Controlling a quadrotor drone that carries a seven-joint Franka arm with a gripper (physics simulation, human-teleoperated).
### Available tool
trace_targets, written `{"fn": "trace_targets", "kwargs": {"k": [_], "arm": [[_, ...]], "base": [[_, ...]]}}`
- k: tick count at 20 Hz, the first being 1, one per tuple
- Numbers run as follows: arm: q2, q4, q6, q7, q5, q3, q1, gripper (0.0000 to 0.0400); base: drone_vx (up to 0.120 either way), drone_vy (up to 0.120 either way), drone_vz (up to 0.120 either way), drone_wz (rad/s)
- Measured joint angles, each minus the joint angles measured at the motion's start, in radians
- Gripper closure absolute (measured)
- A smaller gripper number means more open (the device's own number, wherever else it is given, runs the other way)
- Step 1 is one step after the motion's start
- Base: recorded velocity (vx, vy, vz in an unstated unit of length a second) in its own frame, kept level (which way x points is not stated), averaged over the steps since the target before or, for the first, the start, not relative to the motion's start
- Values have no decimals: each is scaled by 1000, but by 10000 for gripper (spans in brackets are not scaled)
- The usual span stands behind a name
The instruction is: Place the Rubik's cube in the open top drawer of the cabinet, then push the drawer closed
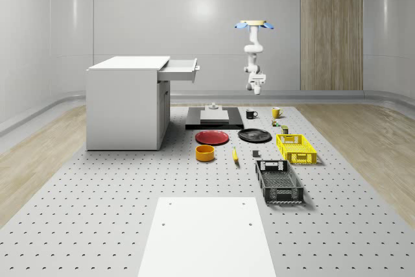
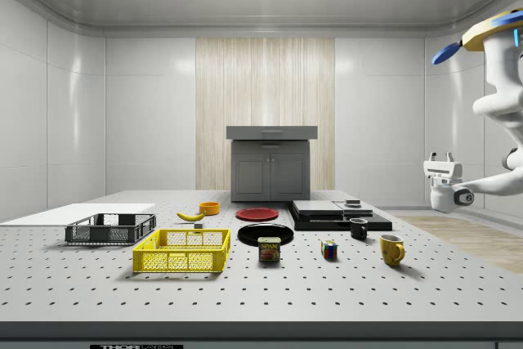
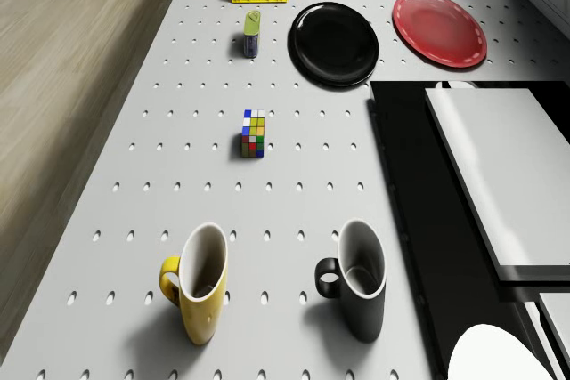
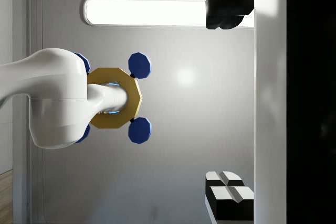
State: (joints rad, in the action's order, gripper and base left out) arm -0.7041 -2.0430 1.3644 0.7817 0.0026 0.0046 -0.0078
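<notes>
We see the drone (image 1: 254,25) hover high above the table's (image 1: 117,218) far end, upper right of the whole-scene picture. Its gripper (image 2: 442,158) points up, open wide, holding nothing. The Rubik's cube (image 3: 253,133) sits on the table between the can (image 3: 252,33) and the yellow mug (image 3: 198,283). The cabinet's (image 1: 126,105) top drawer (image 1: 181,70) is open.

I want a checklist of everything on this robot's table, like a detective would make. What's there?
Surface: grey table with rows of holes; white sheet at its near edge.
Job's things: Rubik's cube on the table between the mugs and the can; cabinet with its top drawer pulled open.
Clutter: yellow mug, black mug, can, black plate, red plate, yellow basket, black basket, orange bowl, banana.
Grippers: gripper up in the air, pointing upward, holding nothing; drone hovers above the mugs' end.
Cables: nothing seen.
Surroundings: pale walls, wood panel.
</notes>
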Motion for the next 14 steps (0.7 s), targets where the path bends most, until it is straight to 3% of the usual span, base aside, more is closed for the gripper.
{"fn": "trace_targets", "kwargs": {"k": [14], "arm": [[-7,-6,10,0,-3,3,-2,0]], "base": [[120,120,0,0]]}}
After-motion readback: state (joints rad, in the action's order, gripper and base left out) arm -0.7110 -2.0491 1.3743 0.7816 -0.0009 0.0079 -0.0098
